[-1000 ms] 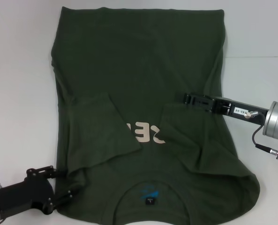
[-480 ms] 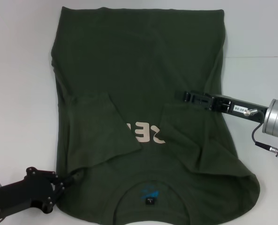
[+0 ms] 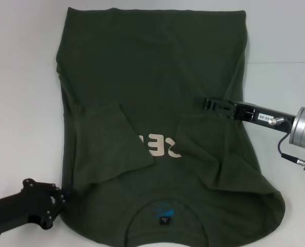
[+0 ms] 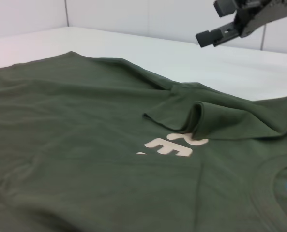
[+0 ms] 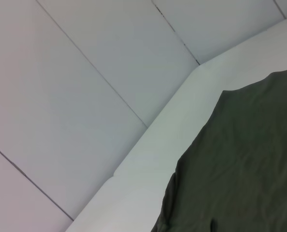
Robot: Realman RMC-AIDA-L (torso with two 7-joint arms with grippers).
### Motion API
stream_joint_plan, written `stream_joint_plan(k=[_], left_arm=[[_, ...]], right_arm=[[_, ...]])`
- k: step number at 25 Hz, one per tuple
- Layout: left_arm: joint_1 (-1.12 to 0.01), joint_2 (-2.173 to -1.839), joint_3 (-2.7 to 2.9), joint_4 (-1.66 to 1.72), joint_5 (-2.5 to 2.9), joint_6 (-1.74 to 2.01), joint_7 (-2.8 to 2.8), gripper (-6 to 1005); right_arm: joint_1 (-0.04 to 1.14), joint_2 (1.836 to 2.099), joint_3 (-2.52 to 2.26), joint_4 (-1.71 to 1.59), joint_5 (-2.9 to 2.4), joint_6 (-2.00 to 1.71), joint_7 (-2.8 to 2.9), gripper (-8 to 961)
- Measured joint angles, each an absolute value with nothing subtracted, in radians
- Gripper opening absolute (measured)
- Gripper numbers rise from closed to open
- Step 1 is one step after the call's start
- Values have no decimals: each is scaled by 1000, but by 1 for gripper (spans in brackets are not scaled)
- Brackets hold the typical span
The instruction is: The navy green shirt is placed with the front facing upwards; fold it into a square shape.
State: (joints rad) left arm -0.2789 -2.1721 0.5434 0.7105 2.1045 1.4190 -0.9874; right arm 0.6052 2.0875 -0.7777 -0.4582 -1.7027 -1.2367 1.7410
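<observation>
**A:** Starting closest to the robot, where was the left gripper (image 3: 59, 198)?

**B:** Low at the near-left corner, right against the shoulder edge of the navy green shirt (image 3: 152, 128). Its fingers looked drawn together, but I could not tell whether any cloth was pinched between them.

**A:** And how did the shirt lie?

**B:** Flat on the white table (image 3: 18, 103), collar nearest the robot, hem farthest, so its long axis ran straight away from the body. Both sleeves were already turned in over the chest. The left gripper was the nearer one to the collar end.

**A:** Any writing?

**B:** Inside the collar sat a small dark neck label (image 3: 164, 221) under a blue mark, too small to read. Farther up, cream lettering (image 3: 160, 145) showed upside down between the sleeves; only something like "EE" could be read.

**A:** The right gripper (image 3: 210, 104)?

**B:** Farther out, raised above the shirt's right side, holding nothing; how wide it stood, I could not tell.
</observation>
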Motion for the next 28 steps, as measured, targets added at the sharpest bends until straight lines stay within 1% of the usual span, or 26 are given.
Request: stream_joint_plan(k=[9,15,20,28], left_arm=[[-255,-2172,470,741,2103,1437,-1070,5],[-226,-2171,395,755,2102,1551,-1092,6],[-211,-2169,345,753,2102,1623,-1094,6],[-205,-2173,344,715,2107,1611,-1098,5]], right_arm=[[607,2088,-780,-458,-1703,-1236,1730,918],[600,2084,-779,-461,-1703,-1243,1716,918],[597,2078,-779,-462,-1703,-1245,1710,918],[597,2071,-781,-462,-1708,-1246,1703,917]])
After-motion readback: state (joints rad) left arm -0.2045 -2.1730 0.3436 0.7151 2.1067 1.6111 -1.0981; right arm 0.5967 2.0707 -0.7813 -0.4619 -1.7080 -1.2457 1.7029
